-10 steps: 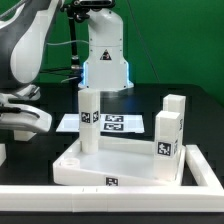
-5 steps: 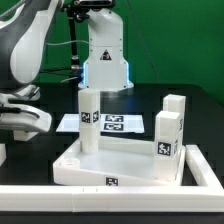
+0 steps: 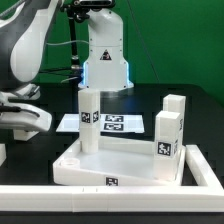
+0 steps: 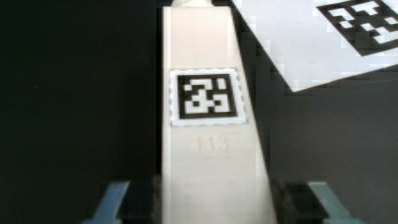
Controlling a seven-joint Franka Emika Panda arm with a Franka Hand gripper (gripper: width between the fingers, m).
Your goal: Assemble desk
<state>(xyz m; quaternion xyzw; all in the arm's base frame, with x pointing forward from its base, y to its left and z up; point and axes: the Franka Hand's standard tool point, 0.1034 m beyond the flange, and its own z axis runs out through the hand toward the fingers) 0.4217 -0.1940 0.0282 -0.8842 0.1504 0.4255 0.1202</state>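
The white desk tabletop [image 3: 120, 165] lies at the front centre of the exterior view, rim up. One white square leg [image 3: 90, 120] stands in its back left corner. Two legs [image 3: 168, 135] stand at its right side. My gripper [image 3: 26, 121] is low at the exterior view's left; its fingers are hidden there. In the wrist view my gripper [image 4: 219, 200] is closed. It holds another tagged white leg [image 4: 215, 120] that lies on the black table.
The marker board [image 3: 110, 123] lies behind the tabletop and shows as a corner in the wrist view [image 4: 329, 40]. A long white rail [image 3: 110, 206] runs along the front. Another rail [image 3: 205, 168] stands at the right. The robot base [image 3: 105, 55] is at the back.
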